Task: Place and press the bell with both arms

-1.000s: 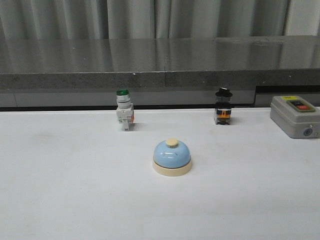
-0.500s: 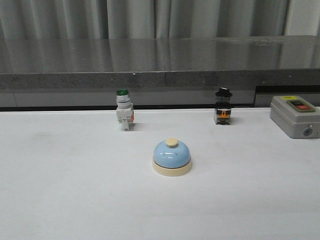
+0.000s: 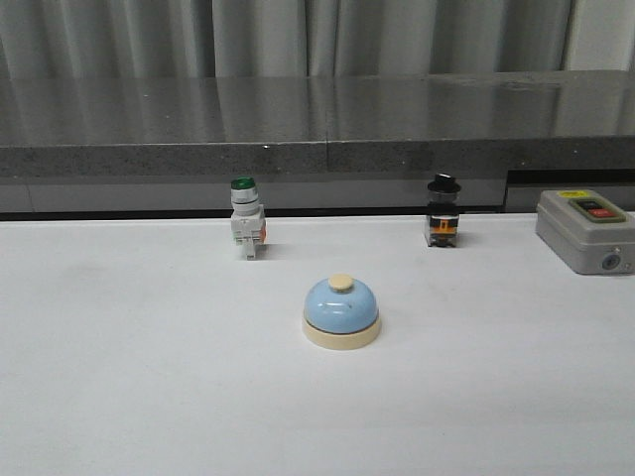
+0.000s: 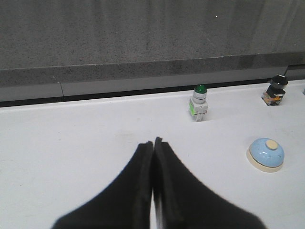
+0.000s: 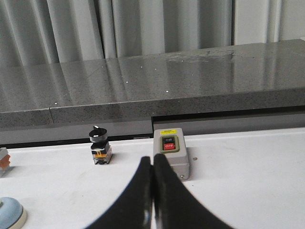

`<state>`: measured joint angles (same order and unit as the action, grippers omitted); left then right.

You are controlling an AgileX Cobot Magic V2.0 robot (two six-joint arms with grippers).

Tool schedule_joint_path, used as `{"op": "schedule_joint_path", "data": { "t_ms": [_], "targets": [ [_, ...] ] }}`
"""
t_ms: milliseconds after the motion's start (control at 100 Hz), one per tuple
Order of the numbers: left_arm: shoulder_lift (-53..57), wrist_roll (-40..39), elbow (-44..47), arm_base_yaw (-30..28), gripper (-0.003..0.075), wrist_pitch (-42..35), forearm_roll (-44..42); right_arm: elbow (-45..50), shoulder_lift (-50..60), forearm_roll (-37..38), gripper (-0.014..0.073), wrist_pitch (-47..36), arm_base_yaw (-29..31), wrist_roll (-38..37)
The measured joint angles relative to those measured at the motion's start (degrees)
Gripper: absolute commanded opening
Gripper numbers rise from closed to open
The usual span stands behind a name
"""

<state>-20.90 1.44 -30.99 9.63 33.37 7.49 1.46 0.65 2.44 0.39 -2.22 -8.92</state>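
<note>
Light-blue bell with cream base and button; behind it, a green-capped white switch and black-capped switch.

One bell, light-blue dome on cream base. Two upright push-button switches: one green-capped white unit, one black-capped unit. One grey control box carrying two buttons on its top face, one green and one red. Two grippers: one left gripper and one right gripper, each with two dark fingers pressed together. One white table. One grey stone ledge behind it.
</note>
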Motion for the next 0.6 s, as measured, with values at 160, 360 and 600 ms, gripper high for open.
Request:
{"op": "schedule_joint_path", "data": {
  "t_ms": [160, 360, 600],
  "targets": [
    [0.00, 0.00, 0.00, 0.00, -0.0020, 0.00, 0.00, 0.00, 0.00, 0.00, -0.0060, 0.00, 0.00, 0.00],
    [0.00, 0.00, 0.00, 0.00, -0.0020, 0.00, 0.00, 0.00, 0.00, 0.00, -0.0060, 0.00, 0.00, 0.00],
    [0.00, 0.00, 0.37, 0.00, -0.0020, -0.63, -0.11, 0.00, 0.00, 0.00, -0.0060, 0.00, 0.00, 0.00]
  ]
}}
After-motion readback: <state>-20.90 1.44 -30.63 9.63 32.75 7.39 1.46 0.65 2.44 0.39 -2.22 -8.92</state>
